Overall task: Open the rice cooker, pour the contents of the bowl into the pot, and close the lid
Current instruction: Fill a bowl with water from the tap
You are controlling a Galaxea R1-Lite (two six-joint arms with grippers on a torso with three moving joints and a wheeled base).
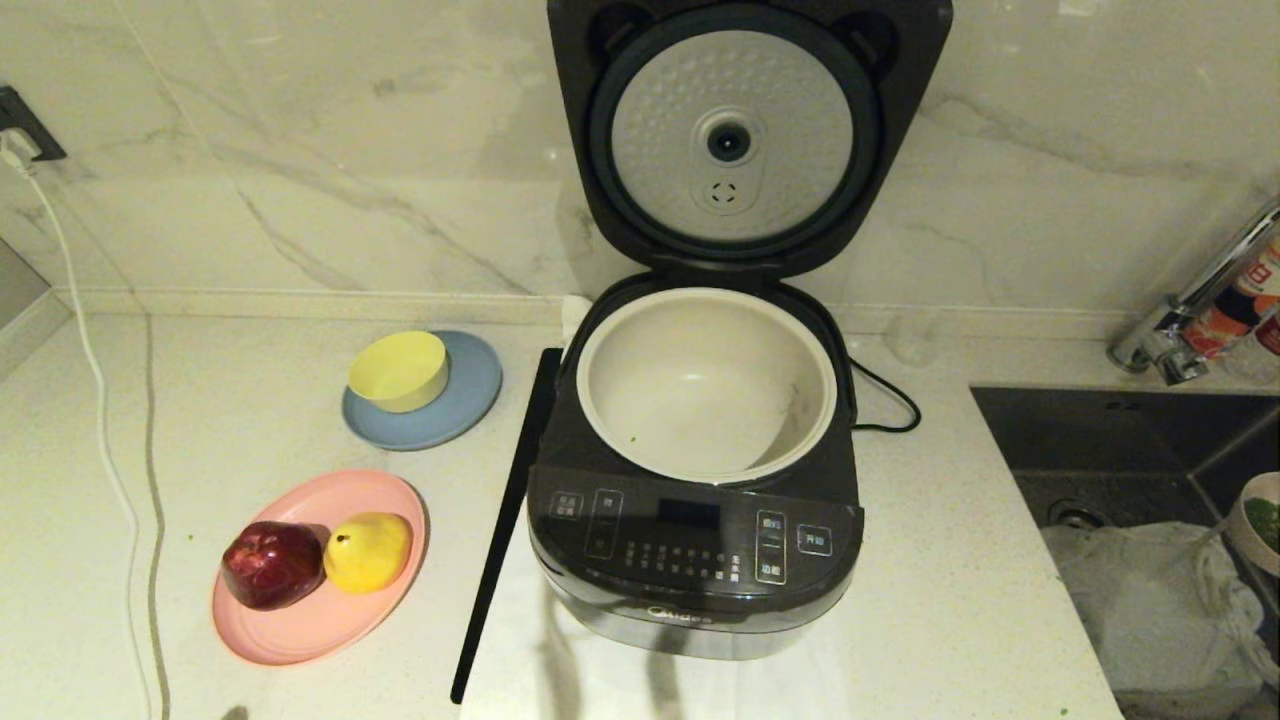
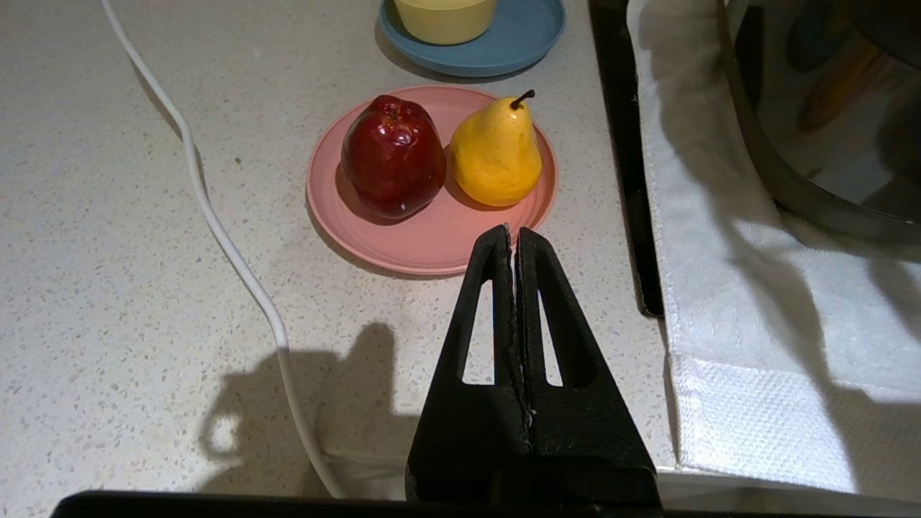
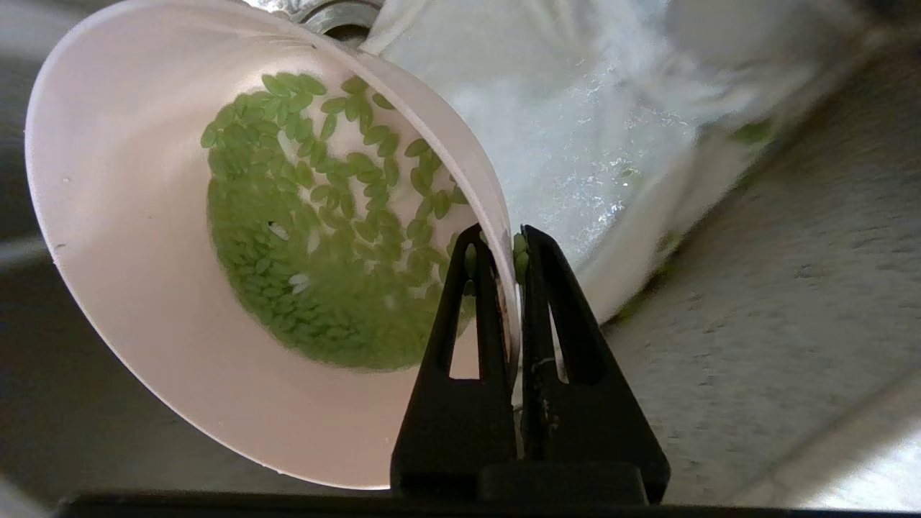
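Observation:
The dark grey rice cooker (image 1: 690, 570) stands in the middle of the counter. Its lid (image 1: 745, 200) is raised upright, showing the dimpled silver disc. The cream-white pot (image 1: 700, 350) inside holds only a stray green bit. My right gripper (image 3: 507, 241) is shut on the rim of the pale pink bowl (image 3: 129, 216), one finger inside and one outside. The bowl holds green grains, the contents (image 3: 309, 244), and shows at the far right edge over the sink (image 1: 1262, 520). My left gripper (image 2: 512, 232) is shut and empty, parked low by the pink plate.
Left of the cooker are a pink plate (image 1: 300, 630) with a red apple (image 1: 272, 565) and a yellow pear (image 1: 368, 550), a yellow bowl (image 1: 398, 370) on a blue plate (image 1: 470, 400) and a white cable (image 1: 100, 400). A dark sink (image 1: 1120, 450) holding white cloth (image 1: 1150, 610) lies right.

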